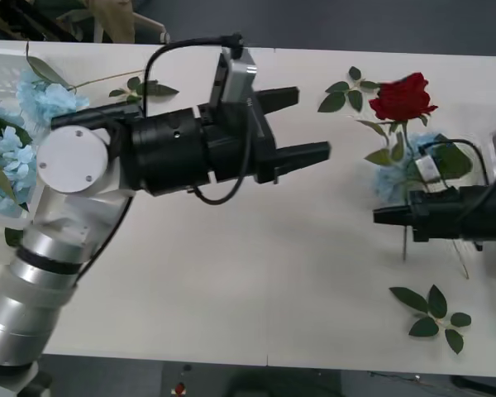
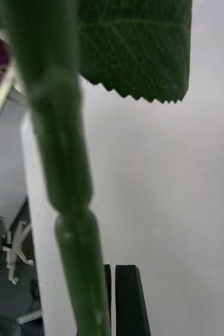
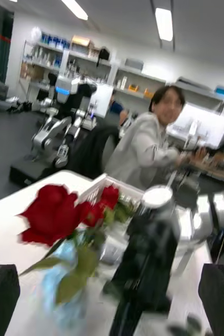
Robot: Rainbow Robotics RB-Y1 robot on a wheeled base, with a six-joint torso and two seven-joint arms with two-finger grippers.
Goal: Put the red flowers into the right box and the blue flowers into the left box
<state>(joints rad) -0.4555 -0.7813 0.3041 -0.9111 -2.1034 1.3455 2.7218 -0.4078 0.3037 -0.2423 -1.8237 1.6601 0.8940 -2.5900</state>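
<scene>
Right end effector (image 1: 380, 217), at the right edge of the front view, has its black fingers squeezed on a green stem (image 2: 64, 173). It looks like the stem of the red flower (image 1: 403, 97) held upper right above the white surface (image 1: 256, 281), with a blue flower (image 1: 394, 175) just below it. Lift slowly so the blue one stays. Left end effector (image 1: 302, 124) hangs open mid-frame. The left box (image 1: 2, 64) is at the upper left.

I am working in a robotics lab. Past my white table (image 3: 7, 220) stand open shelves (image 3: 80, 68) stacked with boxes and gear along a white wall, with fluorescent strip lights (image 3: 164, 23) on the ceiling. Another wheeled robot (image 3: 64, 126) is parked on the dark floor, near a desk with a monitor (image 3: 201, 123).
</scene>
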